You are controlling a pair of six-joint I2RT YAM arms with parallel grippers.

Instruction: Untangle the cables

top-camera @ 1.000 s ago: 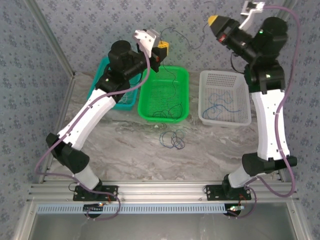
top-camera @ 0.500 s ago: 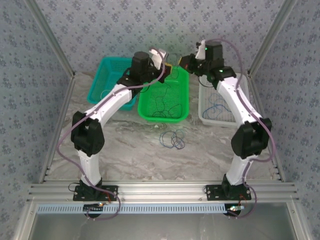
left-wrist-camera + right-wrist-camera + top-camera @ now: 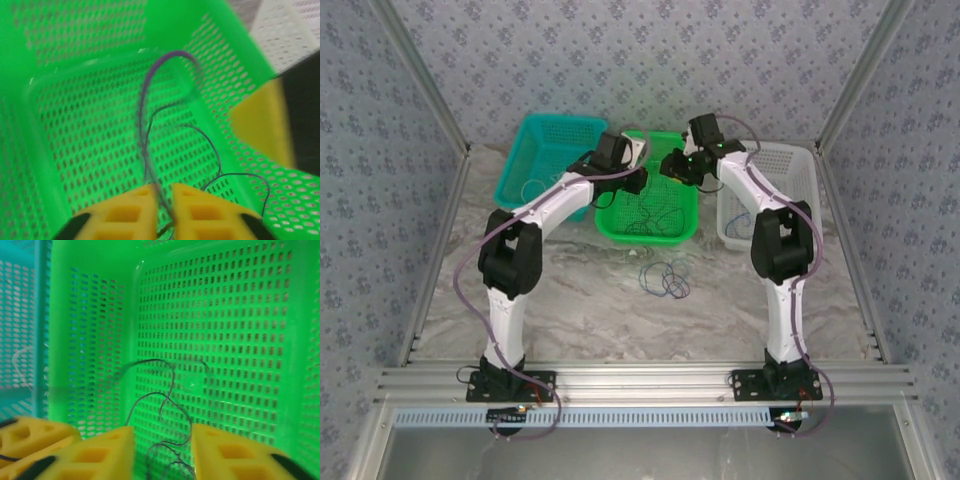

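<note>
We are watching a violet-looking cable [image 3: 141,110] arching over the floor of the green basket [image 3: 648,238] and running down through the left gripper [image 3: 163,192]. Its fingers are standing just a slit apart, wider than the strand, so the cable is looking loose in the gap rather than pinched. Thinner dark cables [image 3: 172,375] are lying in open loops on the mesh beneath. The right gripper [image 3: 162,432] is hovering over those loops with its fingers clearly parted and nothing between the pads.

From above, the green basket is sitting at twelve o'clock on the table [image 3: 580,290], and both grippers are meeting over its inside. At six o'clock from it, out on the bare marble, a knot of cables [image 3: 665,278] is lying coiled and untouched. The teal basket [image 3: 550,150] is sitting at ten o'clock with a whitish cable [image 3: 15,362] inside, and the white basket [image 3: 798,175] at two o'clock.

We are judging the job as partway done: some strands are lying apart in baskets, but the loops in the green one are crossing each other, and that knot on the table is waiting
</note>
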